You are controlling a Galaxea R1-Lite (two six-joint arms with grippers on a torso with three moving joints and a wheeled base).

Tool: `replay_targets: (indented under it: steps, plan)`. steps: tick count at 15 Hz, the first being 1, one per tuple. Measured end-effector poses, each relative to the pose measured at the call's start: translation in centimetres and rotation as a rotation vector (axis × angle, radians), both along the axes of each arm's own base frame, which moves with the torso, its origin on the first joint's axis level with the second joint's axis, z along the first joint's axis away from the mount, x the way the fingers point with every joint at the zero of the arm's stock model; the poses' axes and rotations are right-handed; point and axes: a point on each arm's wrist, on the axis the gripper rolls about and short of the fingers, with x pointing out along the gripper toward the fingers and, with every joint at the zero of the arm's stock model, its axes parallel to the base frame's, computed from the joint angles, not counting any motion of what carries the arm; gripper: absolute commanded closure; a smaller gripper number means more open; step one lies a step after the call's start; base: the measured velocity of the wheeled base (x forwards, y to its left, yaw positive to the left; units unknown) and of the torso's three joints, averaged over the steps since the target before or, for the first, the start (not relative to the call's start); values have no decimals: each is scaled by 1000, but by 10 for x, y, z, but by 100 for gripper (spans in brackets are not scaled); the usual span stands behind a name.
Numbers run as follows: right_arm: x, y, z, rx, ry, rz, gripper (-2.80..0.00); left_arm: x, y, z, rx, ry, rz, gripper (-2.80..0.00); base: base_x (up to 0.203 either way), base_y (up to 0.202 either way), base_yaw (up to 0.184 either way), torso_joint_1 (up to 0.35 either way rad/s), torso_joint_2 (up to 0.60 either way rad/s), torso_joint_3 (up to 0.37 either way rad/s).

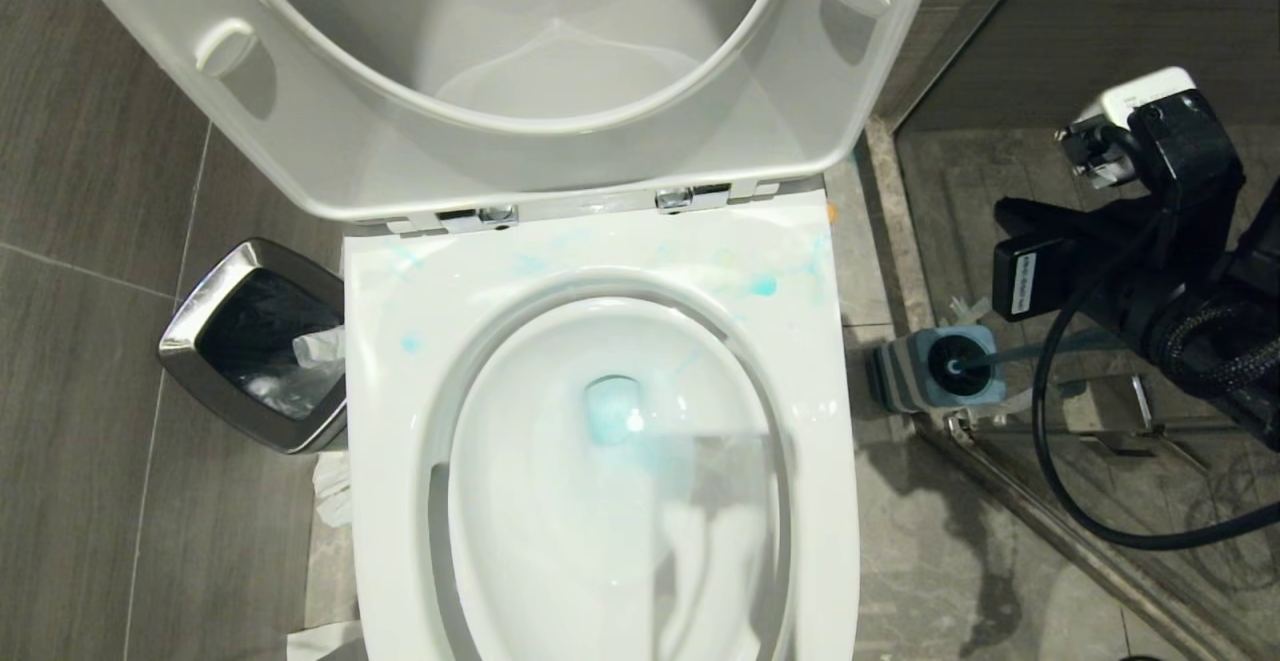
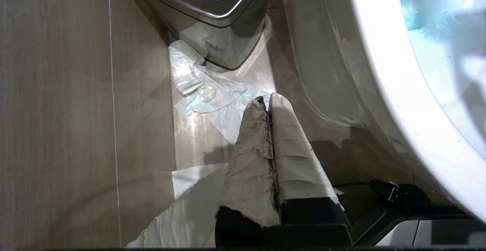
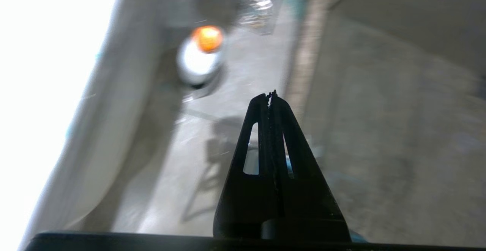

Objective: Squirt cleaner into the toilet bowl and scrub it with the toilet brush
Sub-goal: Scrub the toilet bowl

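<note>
The toilet bowl (image 1: 400,501) stands open with its seat and lid raised. Turquoise cleaner (image 1: 762,286) smears the back of the rim and tints the water in the bowl. The toilet brush (image 1: 950,363) sits on the floor to the right of the bowl, black head in its grey-blue holder, slim handle leaning right towards my right arm (image 1: 1150,271). My right gripper (image 3: 270,95) is shut and empty, above the floor beside the bowl's white side (image 3: 57,91). My left gripper (image 2: 267,101), fingers wrapped in white tape, is shut on nothing, low by the bowl's outer wall (image 2: 326,72).
A chrome-rimmed waste bin (image 1: 200,321) with a black liner stands left of the bowl, with crumpled tissue (image 2: 205,91) on the floor by it. A white round thing with an orange top (image 3: 201,49) stands further back. A glass shower partition's rail (image 1: 1050,511) runs at the right.
</note>
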Motion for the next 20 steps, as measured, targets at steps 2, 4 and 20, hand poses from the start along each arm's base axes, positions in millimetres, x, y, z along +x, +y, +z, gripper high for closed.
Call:
replay_targets:
  steps: [2, 4, 20]
  plan:
    - [-2, 0, 3, -3, 83, 75, 0, 0, 0, 0, 0, 0, 0, 0, 0, 0, 0, 0, 0, 0]
    - [-7, -9, -1, 22, 232, 151, 0, 0, 0, 0, 0, 0, 0, 0, 0, 0, 0, 0, 0, 0]
    - [-97, -116, -138, -197, 207, -72, 0, 0, 0, 0, 0, 0, 0, 0, 0, 0, 0, 0, 0, 0]
